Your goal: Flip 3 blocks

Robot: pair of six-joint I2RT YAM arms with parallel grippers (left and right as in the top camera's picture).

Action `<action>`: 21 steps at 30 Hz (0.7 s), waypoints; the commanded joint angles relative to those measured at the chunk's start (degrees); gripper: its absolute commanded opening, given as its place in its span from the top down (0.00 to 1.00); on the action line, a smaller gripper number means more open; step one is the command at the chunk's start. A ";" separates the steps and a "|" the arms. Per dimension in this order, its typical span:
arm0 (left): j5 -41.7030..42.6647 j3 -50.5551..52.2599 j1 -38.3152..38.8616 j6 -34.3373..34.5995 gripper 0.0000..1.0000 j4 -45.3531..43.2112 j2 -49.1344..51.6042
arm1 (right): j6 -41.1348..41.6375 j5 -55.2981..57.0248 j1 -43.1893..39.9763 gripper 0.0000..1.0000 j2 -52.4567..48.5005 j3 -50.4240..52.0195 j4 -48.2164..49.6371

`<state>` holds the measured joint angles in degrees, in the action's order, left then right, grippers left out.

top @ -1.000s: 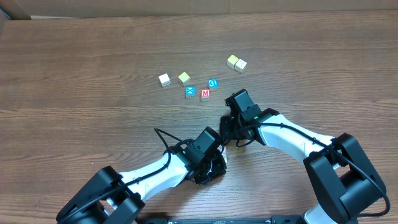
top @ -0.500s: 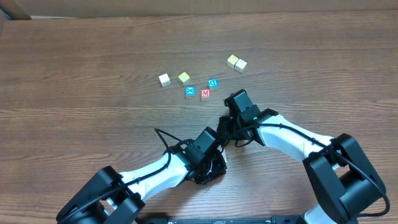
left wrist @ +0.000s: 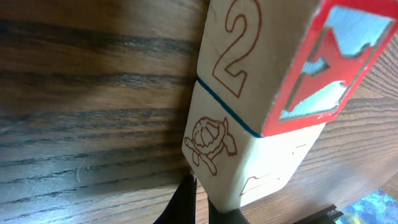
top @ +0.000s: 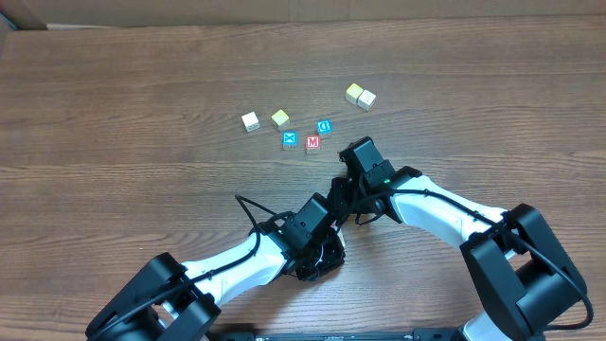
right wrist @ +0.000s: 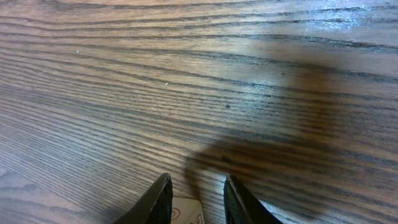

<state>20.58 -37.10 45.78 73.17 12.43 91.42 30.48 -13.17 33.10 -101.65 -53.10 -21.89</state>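
Note:
In the left wrist view a pale wooden block [left wrist: 249,56] takes up part of the frame, with a red "2" and a red-framed face. Below a thin blue line is a pale face with a turtle drawing [left wrist: 208,142]; I cannot tell whether that is a second block. My left gripper [left wrist: 200,196] is shut, its tips touching the turtle face's lower corner. My right gripper [right wrist: 196,186] is open, with a pale block's corner [right wrist: 186,213] low between the fingers, clear of the right one. Seen from overhead, both grippers [top: 322,256] [top: 346,197] meet and hide these blocks.
Further back on the table lie loose cubes: a white one [top: 250,121], a yellow-green one [top: 280,118], a blue X [top: 289,140], a red M [top: 312,143], a blue D [top: 324,126], and a yellow and pale pair [top: 360,96]. A black cable [top: 248,206] loops beside the left wrist.
The right gripper's head has edged slightly left toward the left wrist. The left arm and the loose cubes have not moved.

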 commanded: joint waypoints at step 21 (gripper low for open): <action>-6.56 -0.85 -1.05 0.09 0.96 -0.61 0.83 | 1.31 -1.81 -1.44 0.67 -1.03 1.70 -0.42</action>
<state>19.81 -37.12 45.78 73.17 12.12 91.42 31.77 -13.56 31.66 -101.65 -52.97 -21.76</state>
